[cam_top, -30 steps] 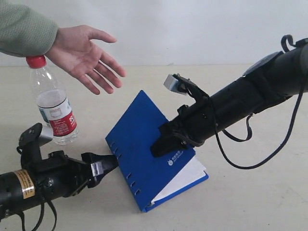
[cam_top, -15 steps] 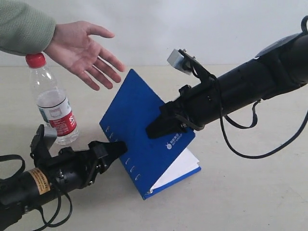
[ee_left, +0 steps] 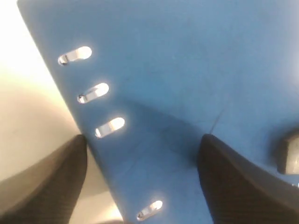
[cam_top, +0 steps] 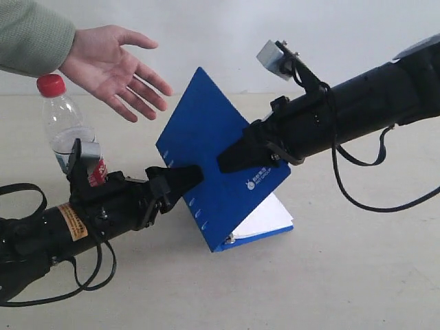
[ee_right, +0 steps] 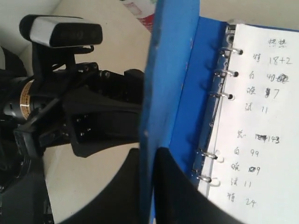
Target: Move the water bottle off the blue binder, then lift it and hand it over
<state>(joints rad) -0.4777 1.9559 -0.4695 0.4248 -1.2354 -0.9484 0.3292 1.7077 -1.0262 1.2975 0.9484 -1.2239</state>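
While atilt, blue binder [cam_top: 206, 130] within right pincer [cam_top: 225, 162], beside left pincer [cam_top: 187, 179]

blue binder [cam_top: 206, 130]: raised, steeper | left gripper [cam_top: 187, 177]: advanced to its edge

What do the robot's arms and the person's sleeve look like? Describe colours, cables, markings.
The left arm and right arm are black tubes trailing black cables, each with a grey wrist camera. The left carries a yellow label. The person's sleeve is grey-green knit.
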